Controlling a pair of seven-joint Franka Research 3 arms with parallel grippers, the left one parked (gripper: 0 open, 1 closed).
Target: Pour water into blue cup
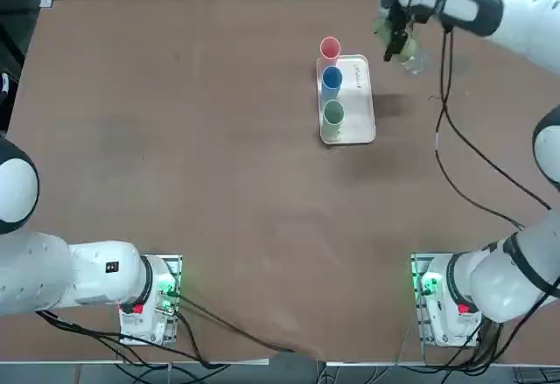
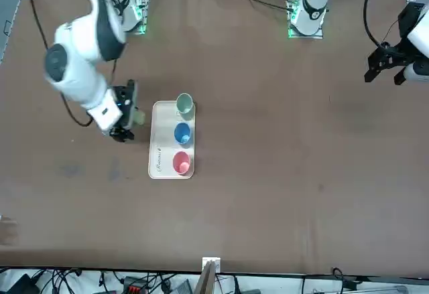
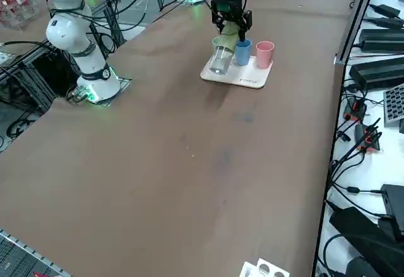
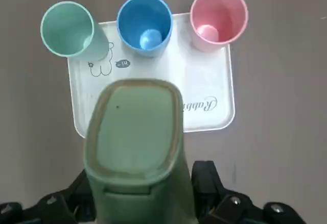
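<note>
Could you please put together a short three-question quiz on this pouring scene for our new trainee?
1. True or false: the right tool holds the tall pale-green bottle above the table.
2. Which cup stands in the middle of the row on the white rectangular tray? A) small round pink cup B) small round bright-blue cup C) small round dull green cup
3. Fill in: the row counts ___ cups.

Key: 1 true; 2 B; 3 three.
</note>
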